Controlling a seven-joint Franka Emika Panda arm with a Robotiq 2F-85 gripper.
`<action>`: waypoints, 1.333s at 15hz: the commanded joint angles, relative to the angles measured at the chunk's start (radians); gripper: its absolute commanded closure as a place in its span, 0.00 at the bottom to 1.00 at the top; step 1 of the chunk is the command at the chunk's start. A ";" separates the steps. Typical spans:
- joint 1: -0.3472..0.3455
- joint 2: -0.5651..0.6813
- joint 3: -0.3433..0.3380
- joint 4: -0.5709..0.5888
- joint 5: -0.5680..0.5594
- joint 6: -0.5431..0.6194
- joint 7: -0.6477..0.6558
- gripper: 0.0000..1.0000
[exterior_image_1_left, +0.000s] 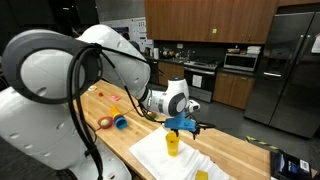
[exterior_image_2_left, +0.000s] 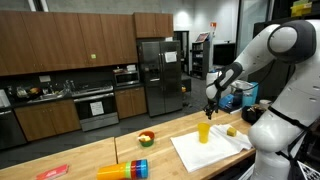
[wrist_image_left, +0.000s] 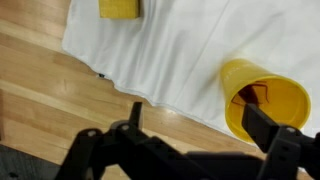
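Exterior view, along the bench (exterior_image_2_left: 90, 160), left to right:
- Far left: a flat red item (exterior_image_2_left: 52, 172).
- Next: a stack (exterior_image_2_left: 125, 169) of coloured cups, lying on its side.
- Further back: a bowl (exterior_image_2_left: 146, 138) with fruit in it.
- Then the white cloth (exterior_image_2_left: 225, 152), spread flat. The yellow cup (exterior_image_2_left: 204, 131) stands upright on it, mouth up.
- My fingers (exterior_image_2_left: 210, 104) hang just above the cup. They point down, spread wide, and hold nothing.
- Right of the cup: a small yellow block (exterior_image_2_left: 232, 131) on the cloth.

Wrist view:
- Bare wood at left, with the cloth's edge running across.
- The block sits at the top.
- The cup is at right, close by the finger on that side of the view and not centred between the two.
- I see no contact with the cup.
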 joint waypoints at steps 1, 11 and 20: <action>0.009 0.065 -0.027 0.010 0.060 0.067 -0.010 0.00; 0.095 0.167 -0.059 0.037 0.420 0.080 -0.219 0.00; 0.074 0.195 -0.043 0.058 0.358 0.077 -0.232 0.78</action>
